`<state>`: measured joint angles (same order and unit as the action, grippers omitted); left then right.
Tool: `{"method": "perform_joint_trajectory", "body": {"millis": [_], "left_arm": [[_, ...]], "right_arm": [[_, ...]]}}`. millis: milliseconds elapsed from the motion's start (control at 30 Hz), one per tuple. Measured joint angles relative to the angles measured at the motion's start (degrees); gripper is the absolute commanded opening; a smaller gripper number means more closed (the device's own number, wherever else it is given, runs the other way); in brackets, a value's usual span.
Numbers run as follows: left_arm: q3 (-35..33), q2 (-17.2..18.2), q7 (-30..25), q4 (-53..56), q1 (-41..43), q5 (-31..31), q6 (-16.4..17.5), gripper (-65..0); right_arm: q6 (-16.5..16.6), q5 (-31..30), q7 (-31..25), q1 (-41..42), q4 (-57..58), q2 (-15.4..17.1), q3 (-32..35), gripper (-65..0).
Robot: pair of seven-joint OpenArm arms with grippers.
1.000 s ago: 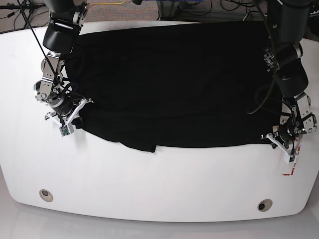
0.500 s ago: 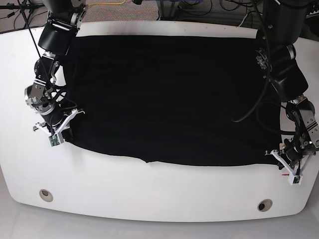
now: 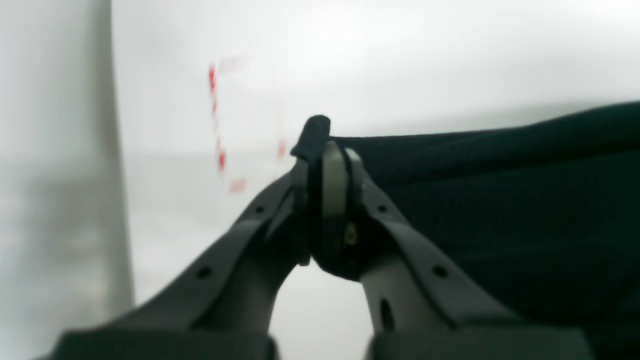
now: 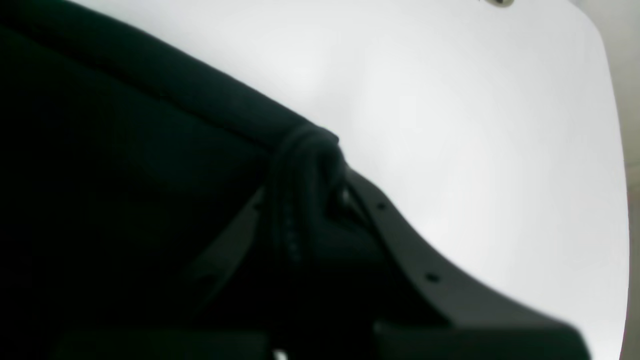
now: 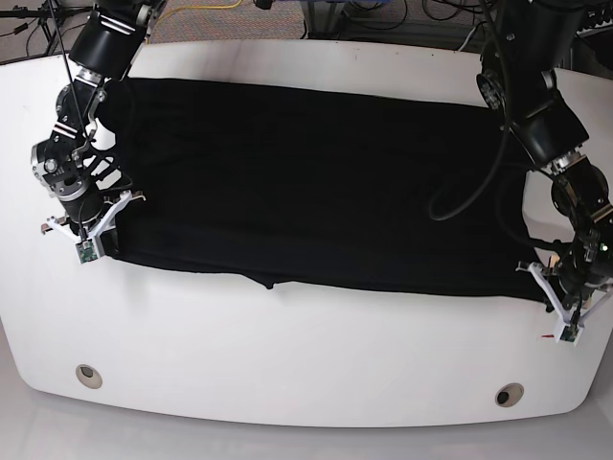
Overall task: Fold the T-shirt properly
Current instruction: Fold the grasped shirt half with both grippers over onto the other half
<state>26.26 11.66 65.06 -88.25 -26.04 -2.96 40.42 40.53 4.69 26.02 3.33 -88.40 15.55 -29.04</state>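
Both my left gripper (image 3: 325,165) and right gripper (image 4: 310,165) pinch the T-shirt (image 5: 306,182) edge, fabric stretched between them over the counter (image 5: 287,355).

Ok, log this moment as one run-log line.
left gripper: shut on T-shirt | right gripper: shut on T-shirt | table: shirt stretched flat between arms

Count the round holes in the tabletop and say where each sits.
2 visible: one hole near the table's front left, another hole near its front right. The T-shirt could hide others.
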Motion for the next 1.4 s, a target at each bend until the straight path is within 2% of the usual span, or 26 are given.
{"method": "perform_joint_trajectory", "body": {"millis": [133, 333, 567, 767, 1033, 1267, 1400], "left_arm": [[0.04, 0.13, 3.98, -7.41, 4.31, 0.26, -0.02, -65.0], [-0.04, 0.26, 6.58, -16.44, 11.89, 0.5, -0.33, -65.0], [0.04, 0.24, 7.72, -18.82, 21.92, 0.79, -0.22, -65.0], [3.65, 0.13, 3.61, -18.82, 28.26, 1.38, -0.04, -64.6], [3.67, 0.28, -0.72, -18.21, 32.04, 0.46, -0.04, -64.0], [2.49, 0.42, -1.01, -12.9, 31.1, -0.24, -0.04, -49.9], [2.08, 0.94, -0.63, -12.07, 29.88, -0.68, -0.07, -44.4]], "right_arm": [[0.13, -0.24, -0.24, -3.98, -2.99, -0.42, 0.15, -64.4], [0.22, -1.88, -0.15, -8.94, -4.59, -0.87, -0.48, -64.4], [0.46, -6.08, -0.17, -12.09, -4.57, -1.79, -4.85, -64.0], [0.46, -6.49, -0.11, -14.84, -4.66, -1.68, -4.83, -63.9], [0.46, -6.45, -0.24, -17.79, -4.68, -1.9, -4.66, -63.6], [-0.02, -6.01, -0.13, -19.8, -4.72, -3.58, -4.76, -62.0], [0.0, -6.19, -0.28, -21.51, -4.83, -3.87, -4.61, -49.5]]}}
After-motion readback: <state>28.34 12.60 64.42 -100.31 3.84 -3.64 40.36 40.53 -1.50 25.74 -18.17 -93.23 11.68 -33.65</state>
